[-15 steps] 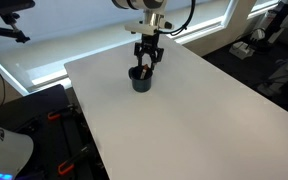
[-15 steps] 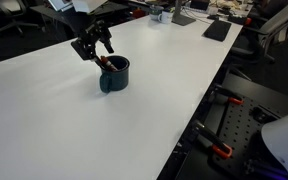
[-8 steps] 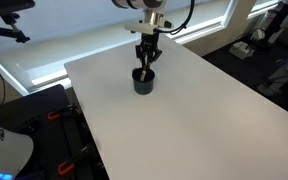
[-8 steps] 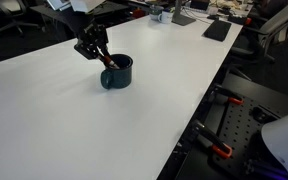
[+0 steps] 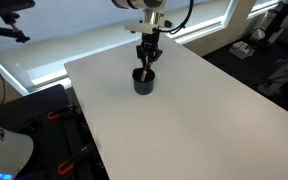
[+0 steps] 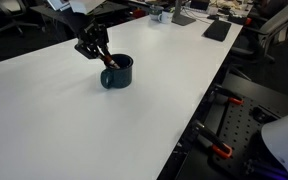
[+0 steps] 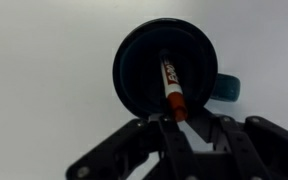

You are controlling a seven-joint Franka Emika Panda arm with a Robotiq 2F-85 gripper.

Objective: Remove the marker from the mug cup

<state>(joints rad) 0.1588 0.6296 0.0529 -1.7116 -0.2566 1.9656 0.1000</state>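
A small dark mug cup (image 5: pixel 143 84) (image 6: pixel 118 75) stands on the white table (image 5: pixel 184 120), with its handle (image 7: pixel 229 88) off to one side. The marker (image 7: pixel 170 82) leans inside it, its reddish-brown end sticking up past the rim. My gripper (image 5: pixel 146 62) (image 6: pixel 101 57) hangs right over the mug. In the wrist view the gripper (image 7: pixel 179 118) is shut on the marker's reddish end, both fingers pressed against it. The marker's lower part still rests inside the mug.
The white table (image 6: pixel 74 130) stretches wide around the mug. Dark equipment with orange clamps (image 6: pixel 219 150) stands beyond one table edge. Office desks and clutter (image 6: pixel 184 12) sit at the far end. A bright window band (image 5: pixel 44 55) runs behind the table.
The jaws, open around the marker's top a second ago, have closed on it. The arm and mug have hardly moved.
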